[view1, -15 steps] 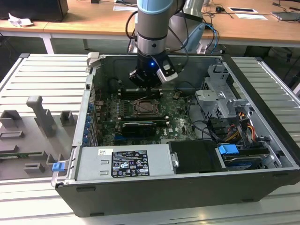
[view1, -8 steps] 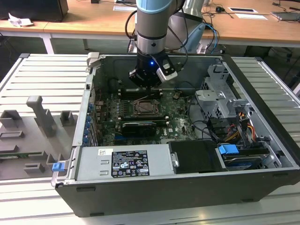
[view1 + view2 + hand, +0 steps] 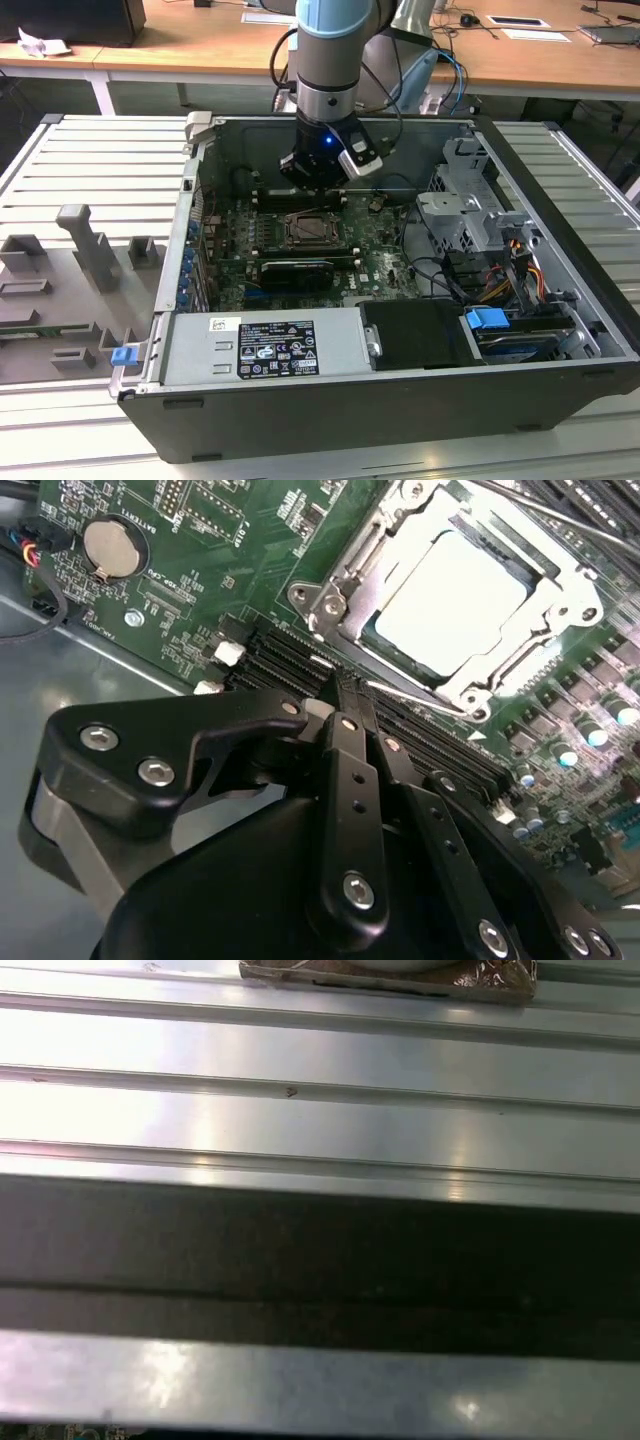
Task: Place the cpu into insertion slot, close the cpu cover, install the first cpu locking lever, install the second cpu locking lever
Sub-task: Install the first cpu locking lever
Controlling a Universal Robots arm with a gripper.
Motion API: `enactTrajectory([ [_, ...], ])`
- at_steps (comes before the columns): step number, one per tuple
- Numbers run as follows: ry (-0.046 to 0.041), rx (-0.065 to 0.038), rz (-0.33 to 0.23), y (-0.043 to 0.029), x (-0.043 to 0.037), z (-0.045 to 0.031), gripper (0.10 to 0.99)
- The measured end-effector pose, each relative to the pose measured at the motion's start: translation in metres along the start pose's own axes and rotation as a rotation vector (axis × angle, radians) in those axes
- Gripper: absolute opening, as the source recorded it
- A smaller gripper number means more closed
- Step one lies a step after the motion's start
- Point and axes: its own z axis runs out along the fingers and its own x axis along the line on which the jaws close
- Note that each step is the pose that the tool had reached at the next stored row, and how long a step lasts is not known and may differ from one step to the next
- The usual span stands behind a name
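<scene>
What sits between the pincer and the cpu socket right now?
In the second wrist view, black memory slots lie between the pincer and the insertion slot.

We see an open computer case [image 3: 400,400] on a ribbed metal table [image 3: 90,150], its power supply [image 3: 265,345] at the near side (blue connector [image 3: 487,323] near its right), wooden desks [image 3: 200,40] far behind.

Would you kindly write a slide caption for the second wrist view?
The gripper hovers beside the insertion slot, where the cpu sits under the cpu cover.
</scene>
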Motion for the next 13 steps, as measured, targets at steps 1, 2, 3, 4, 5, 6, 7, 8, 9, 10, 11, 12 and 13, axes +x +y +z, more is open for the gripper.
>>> enactTrajectory([
  [1, 0.0000, 0.001, 0.000, -0.0001, 0.0000, 0.0009, 0.106],
  [2, 0.0002, 0.003, 0.000, -0.0002, 0.0000, 0.0018, 0.106],
  [3, 0.0002, 0.004, -0.001, -0.0002, -0.0001, 0.0024, 0.106],
  [4, 0.0005, 0.007, -0.001, -0.0003, -0.0001, 0.0027, 0.106],
  [5, 0.0005, 0.009, -0.001, -0.0003, -0.0003, 0.0028, 0.106],
  [6, 0.0005, 0.011, -0.001, -0.0003, -0.0003, 0.0029, 0.106],
  [7, 0.0008, 0.014, -0.001, -0.0003, -0.0005, 0.0031, 0.106],
  [8, 0.0009, 0.016, -0.001, -0.0004, -0.0009, 0.0035, 0.106],
  [9, 0.0010, 0.018, -0.001, -0.0004, -0.0012, 0.0039, 0.106],
  [10, 0.0011, 0.020, -0.001, -0.0005, -0.0017, 0.0045, 0.106],
  [11, 0.0012, 0.022, -0.001, -0.0006, -0.0020, 0.0050, 0.106],
  [12, 0.0014, 0.025, -0.001, -0.0007, -0.0022, 0.0057, 0.106],
  [13, 0.0015, 0.027, -0.001, -0.0007, -0.0023, 0.0062, 0.106],
])
